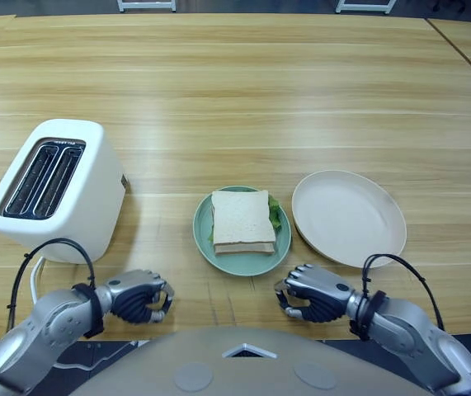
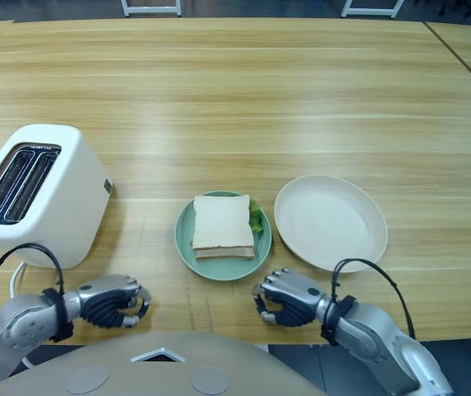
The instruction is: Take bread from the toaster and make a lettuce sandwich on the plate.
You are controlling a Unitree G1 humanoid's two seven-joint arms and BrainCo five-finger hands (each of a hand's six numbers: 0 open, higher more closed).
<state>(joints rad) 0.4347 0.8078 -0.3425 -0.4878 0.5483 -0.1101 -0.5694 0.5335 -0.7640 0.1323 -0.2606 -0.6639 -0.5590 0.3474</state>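
A white toaster (image 1: 58, 188) stands at the left of the wooden table, and both its slots look dark and empty. A green plate (image 1: 204, 239) in the middle carries a sandwich (image 1: 242, 221): two bread slices with green lettuce (image 1: 275, 213) poking out on the right side. My left hand (image 1: 140, 297) rests near the table's front edge, below the toaster, fingers curled and holding nothing. Just below the green plate and to its right sits my right hand (image 1: 311, 294), also curled on nothing.
A bare cream plate (image 1: 348, 217) lies right of the green plate, almost touching it. The toaster's white cable (image 1: 30, 262) loops down at the front left beside my left arm. Open table stretches behind the plates.
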